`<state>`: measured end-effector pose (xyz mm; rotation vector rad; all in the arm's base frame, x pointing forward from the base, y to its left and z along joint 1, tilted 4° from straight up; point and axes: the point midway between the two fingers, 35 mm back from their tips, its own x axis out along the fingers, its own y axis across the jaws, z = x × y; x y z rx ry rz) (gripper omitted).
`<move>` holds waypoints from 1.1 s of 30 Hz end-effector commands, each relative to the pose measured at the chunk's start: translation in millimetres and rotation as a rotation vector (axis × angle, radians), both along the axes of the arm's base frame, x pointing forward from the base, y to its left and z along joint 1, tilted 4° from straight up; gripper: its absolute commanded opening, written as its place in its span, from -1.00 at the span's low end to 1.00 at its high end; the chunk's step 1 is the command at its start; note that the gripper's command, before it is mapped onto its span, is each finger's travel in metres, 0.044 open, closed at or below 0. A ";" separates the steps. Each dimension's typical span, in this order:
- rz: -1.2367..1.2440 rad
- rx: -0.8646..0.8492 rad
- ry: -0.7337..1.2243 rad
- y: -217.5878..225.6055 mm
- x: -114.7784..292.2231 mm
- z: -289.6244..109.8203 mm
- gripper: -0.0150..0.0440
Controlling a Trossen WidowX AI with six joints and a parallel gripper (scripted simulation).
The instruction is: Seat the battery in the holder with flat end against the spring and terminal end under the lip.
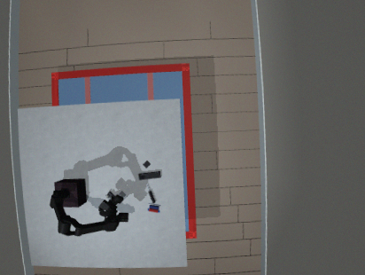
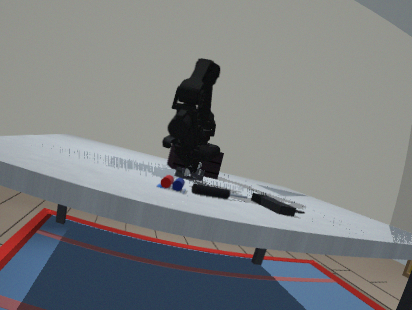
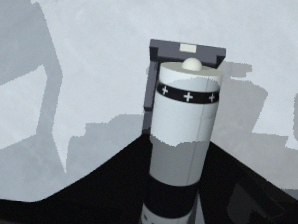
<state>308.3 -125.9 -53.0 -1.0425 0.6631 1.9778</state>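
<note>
The claw (image 3: 174,209) is nearly closed on the battery (image 3: 181,123), gripping its lower body, button terminal pointing away over the white counter (image 1: 53,133). A dark holder-like part (image 3: 186,52) shows just beyond the terminal end. This looks like the seating step, with the battery already at the holder; next calls for lining the battery straight and lowering it gently.

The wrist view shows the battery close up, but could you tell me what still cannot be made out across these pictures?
- Fingers' contact on the battery: wrist view, hidden in the dark gripper body.
- Holder interior, spring and lip: wrist view, covered by the battery.
- Battery: exterior view, hidden behind the arm.
- Small dark parts: top view, too small to identify.
</note>
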 end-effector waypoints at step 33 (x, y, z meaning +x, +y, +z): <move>0.014 -0.046 -0.011 -10.5 7.1 -0.7 -0.26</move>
